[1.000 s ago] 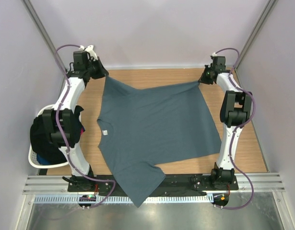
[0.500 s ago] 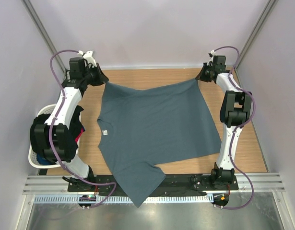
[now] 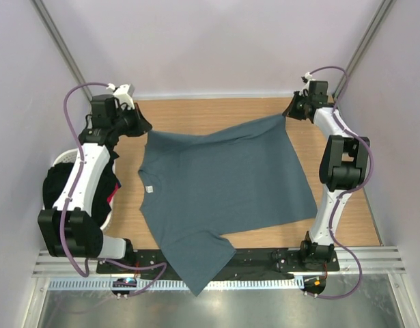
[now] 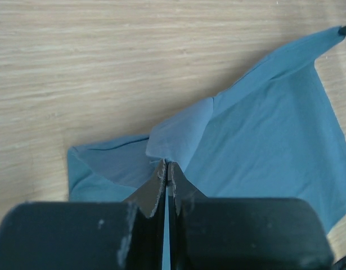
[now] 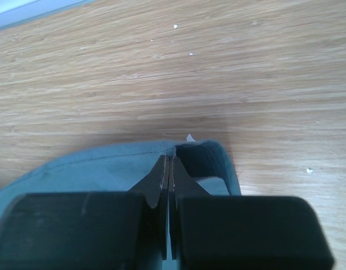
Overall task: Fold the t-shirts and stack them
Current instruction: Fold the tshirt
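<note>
Slate t-shirt [image 3: 223, 184] lies spread mid-table [image 3: 196, 109], collar twd 9 o'clock, near sleeve [image 3: 196, 270] hanging off the edge at 6. L pincer [image 3: 140, 125] clenched on its far corner at 10 o'clock, R pincer [image 3: 289, 113] clenched on the corner at 1; both bites look thin, right at the cloth edge. Risk: uneven pull cd slip a corner free or skew the fold, and the hanging sleeve may snag.
</note>
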`<state>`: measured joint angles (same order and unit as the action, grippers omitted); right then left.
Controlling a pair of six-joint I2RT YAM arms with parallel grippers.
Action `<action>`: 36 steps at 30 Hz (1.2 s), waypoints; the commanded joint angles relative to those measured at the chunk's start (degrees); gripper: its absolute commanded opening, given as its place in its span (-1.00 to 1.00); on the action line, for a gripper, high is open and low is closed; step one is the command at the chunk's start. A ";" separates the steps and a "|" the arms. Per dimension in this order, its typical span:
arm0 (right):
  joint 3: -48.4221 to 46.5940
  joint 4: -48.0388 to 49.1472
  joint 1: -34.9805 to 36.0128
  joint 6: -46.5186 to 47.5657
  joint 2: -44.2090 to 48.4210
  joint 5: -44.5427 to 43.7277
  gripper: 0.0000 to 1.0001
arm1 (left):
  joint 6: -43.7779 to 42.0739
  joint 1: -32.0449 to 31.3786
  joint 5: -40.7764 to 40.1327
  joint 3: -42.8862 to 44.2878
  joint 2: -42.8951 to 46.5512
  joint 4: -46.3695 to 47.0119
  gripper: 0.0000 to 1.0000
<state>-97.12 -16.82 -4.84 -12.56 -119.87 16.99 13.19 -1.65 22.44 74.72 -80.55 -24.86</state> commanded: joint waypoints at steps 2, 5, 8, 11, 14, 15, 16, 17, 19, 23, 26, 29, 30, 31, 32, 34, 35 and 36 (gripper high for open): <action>1.67 0.30 -1.31 1.31 4.65 -1.44 -0.97 | -2.82 -0.19 2.70 -3.43 4.26 -3.26 -1.00; 2.81 -0.84 -1.40 2.18 5.53 -2.14 -0.98 | -3.52 -0.19 3.84 -6.07 6.72 -3.96 -0.99; 3.60 -2.25 -1.49 2.89 6.23 -3.11 -0.98 | -4.49 -0.72 5.77 -8.88 9.87 -4.32 -0.99; 5.27 -2.78 -1.49 3.33 7.28 -3.63 -0.98 | -5.89 -1.86 6.56 -11.96 13.12 -4.23 -0.99; 6.68 -3.22 -1.57 4.20 7.81 -4.25 -0.98 | -8.17 -3.18 7.01 -15.47 15.33 -4.40 -0.99; 7.03 -3.57 -1.75 4.47 7.73 -4.25 -0.97 | -8.88 -4.14 6.75 -16.26 16.73 -4.58 -1.00; 7.21 -3.75 -1.84 4.56 7.64 -4.42 -0.98 | -10.19 -4.50 6.40 -17.05 17.35 -4.76 -1.00; 7.38 -4.27 -1.84 4.56 7.64 -4.51 -0.98 | -10.81 -4.85 6.13 -17.84 17.71 -5.19 -1.00; 8.00 -4.71 -1.93 4.73 7.73 -4.95 -0.98 | -12.91 -6.08 4.73 -18.55 18.24 -7.30 -0.99; 9.32 -4.89 -2.01 4.82 7.55 -5.92 -0.98 | -16.34 -9.33 1.65 -19.87 17.98 -10.73 -1.00; 9.67 -5.68 -2.10 5.00 7.11 -6.97 -0.98 | -18.19 -12.58 -1.69 -20.75 17.01 -12.92 -1.00; 9.76 -6.38 -2.10 5.35 6.76 -8.03 -0.98 | -19.60 -14.43 -3.45 -21.10 16.04 -14.16 -1.00; 9.85 -6.38 -2.10 5.44 6.59 -8.38 -0.98 | -20.13 -14.69 -3.80 -21.28 15.87 -14.34 -0.99; 10.11 -6.38 -2.10 5.52 6.41 -8.73 -0.98 | -20.48 -14.96 -4.06 -21.45 15.78 -14.68 -1.00; 10.02 -6.73 -2.10 5.61 6.32 -8.82 -0.98 | -21.01 -15.31 -4.68 -21.37 15.43 -15.47 -0.99; 10.11 -7.17 -2.10 5.70 5.97 -8.99 -0.98 | -22.15 -15.93 -5.56 -21.63 15.08 -16.09 -0.99; 10.20 -7.26 -2.10 5.70 5.88 -9.17 -0.98 | -22.42 -16.28 -6.34 -21.54 14.99 -16.70 -1.00; 10.28 -7.35 -2.10 5.79 5.79 -9.26 -0.98 | -22.85 -16.89 -6.70 -21.63 14.81 -16.88 -0.99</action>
<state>-86.85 -24.01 -6.61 -7.84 -115.96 9.50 -6.70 -17.39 18.17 53.15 -65.65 -39.68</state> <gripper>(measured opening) 0.023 0.005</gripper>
